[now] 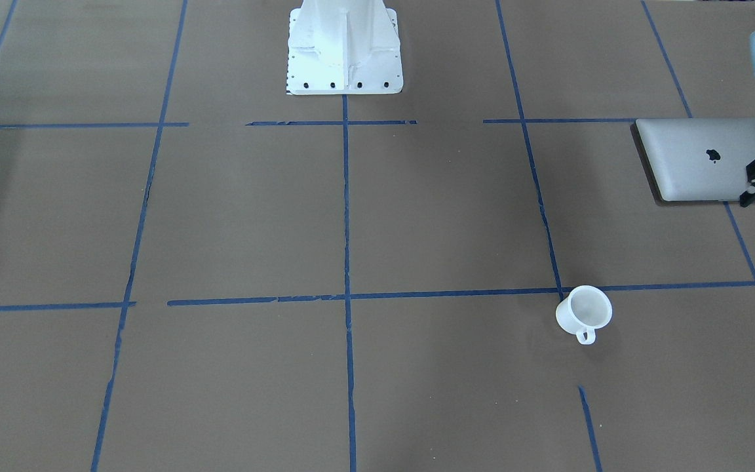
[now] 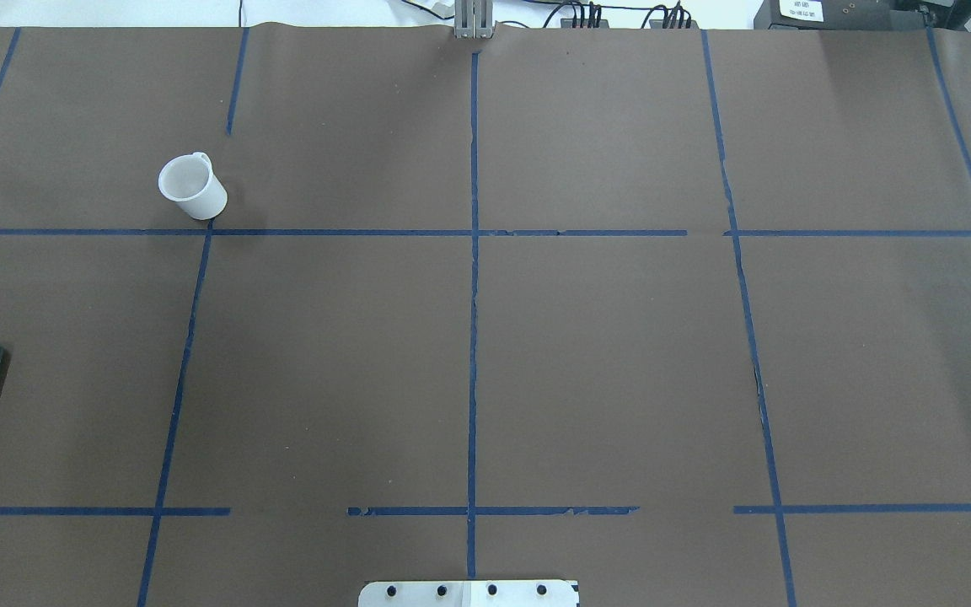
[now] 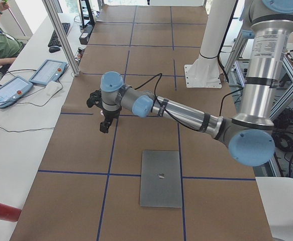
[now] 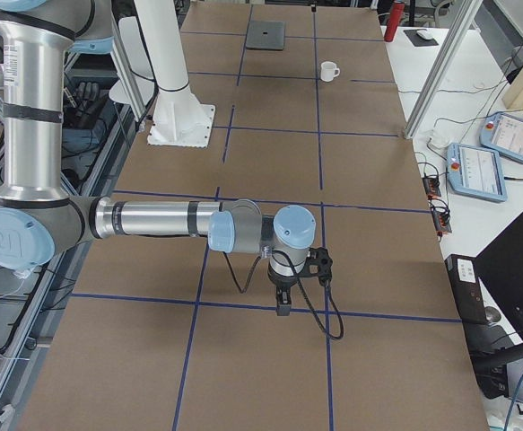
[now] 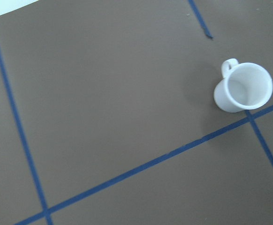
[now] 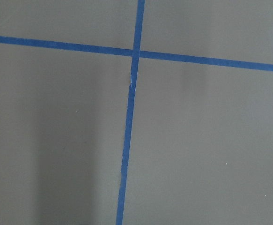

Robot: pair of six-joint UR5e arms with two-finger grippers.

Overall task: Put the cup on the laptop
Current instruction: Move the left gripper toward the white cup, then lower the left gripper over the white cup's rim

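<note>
- Cup (image 1: pixel 584 311) stands upright on the surface (image 1: pixel 351 216), mouth up, beside a blue tape crossing (image 1: pixel 560 292). It is well apart from the closed laptop (image 1: pixel 692 157) at the left edge.
- Left hand (image 3: pixel 104 126) hovers off to 1 side of the cup with nothing seen in it; it is wide open. The right hand (image 4: pixel 283 296) is also empty and wide open, well away from the cup.
- Risks, we judge: the light cup tips or skids if a finger clips its rim or handle, or it slides on the slick lid.
</note>
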